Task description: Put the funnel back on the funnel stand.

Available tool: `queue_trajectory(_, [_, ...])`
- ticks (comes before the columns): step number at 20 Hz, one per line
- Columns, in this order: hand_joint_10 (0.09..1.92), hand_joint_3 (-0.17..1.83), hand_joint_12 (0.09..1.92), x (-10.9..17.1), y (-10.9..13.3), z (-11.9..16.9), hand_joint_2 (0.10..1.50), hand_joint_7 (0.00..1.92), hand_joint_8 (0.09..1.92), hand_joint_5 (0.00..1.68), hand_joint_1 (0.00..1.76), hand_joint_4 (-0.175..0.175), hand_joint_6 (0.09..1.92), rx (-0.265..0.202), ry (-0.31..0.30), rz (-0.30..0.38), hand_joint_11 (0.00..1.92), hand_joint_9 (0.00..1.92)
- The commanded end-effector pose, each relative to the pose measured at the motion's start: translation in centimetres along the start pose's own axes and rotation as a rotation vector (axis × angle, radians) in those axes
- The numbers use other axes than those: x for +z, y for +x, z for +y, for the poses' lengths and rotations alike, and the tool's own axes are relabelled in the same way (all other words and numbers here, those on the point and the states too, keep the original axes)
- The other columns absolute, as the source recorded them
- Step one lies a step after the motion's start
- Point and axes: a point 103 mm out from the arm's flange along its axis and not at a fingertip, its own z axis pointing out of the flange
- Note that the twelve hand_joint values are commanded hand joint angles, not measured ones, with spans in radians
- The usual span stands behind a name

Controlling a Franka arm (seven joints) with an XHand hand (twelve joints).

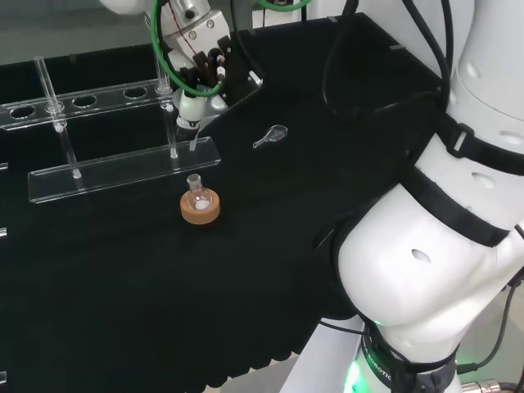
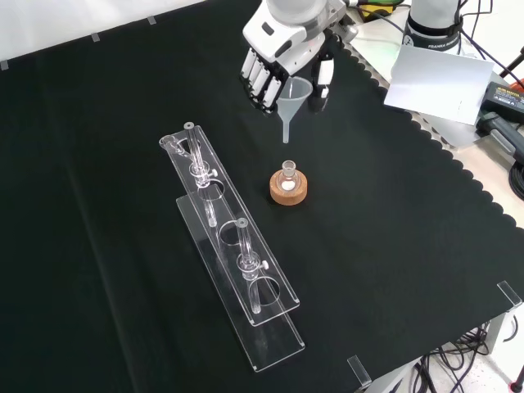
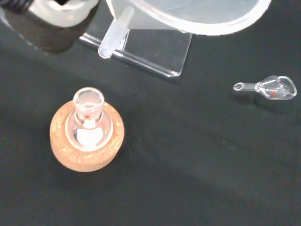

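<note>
One hand (image 2: 282, 57) gripping funnel (image 2: 296, 92), fingers curling round cone, stem hanging above cloth, just beyond flask (image 2: 288, 174) sitting on cork ring (image 2: 289, 191) (front view). Funnel stand (image 2: 233, 254) lying nearby, rings vacant. Wrist view adding small glass scoop (image 3: 270, 87), resting apart from flask, also showing in head view.

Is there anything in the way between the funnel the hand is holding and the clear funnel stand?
Nothing visible blocks it. The hand holds the funnel in the air above the cloth, and the funnel stand lies to its left in the front view. The flask on its cork ring sits below, off that path.
</note>
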Motion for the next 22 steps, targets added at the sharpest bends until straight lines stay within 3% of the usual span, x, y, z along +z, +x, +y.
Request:
queue_trajectory(1, [0.45,0.01,1.14,-1.9,-1.6,-0.2,1.09,0.69,0.66,1.0,1.02,0.175,0.96,0.019,-0.032,-0.01,0.8,0.97])
queue_trajectory(13, [0.45,0.0,1.13,-6.3,-6.4,2.4,1.09,0.69,0.66,1.01,1.02,0.175,0.96,0.078,-0.086,0.0,0.8,0.97])
queue_trajectory(14, [0.45,0.0,1.13,-6.7,-5.6,2.7,1.09,0.69,0.66,1.01,1.02,0.175,0.96,0.099,-0.1,-0.021,0.8,0.97])
queue_trajectory(17, [0.45,0.0,1.13,-7.1,-5.5,3.3,1.09,0.69,0.66,1.01,1.02,0.175,0.96,0.102,-0.092,-0.017,0.8,0.97])
queue_trajectory(19, [0.44,0.0,1.13,-7.3,-6.5,4.8,1.09,0.68,0.66,1.01,1.02,0.175,0.96,0.081,-0.062,0.004,0.8,0.97])
queue_trajectory(22, [0.44,0.0,1.13,-7.6,-8.7,7.6,1.09,0.68,0.66,1.01,1.02,0.175,0.95,0.097,-0.083,0.027,0.8,0.97])
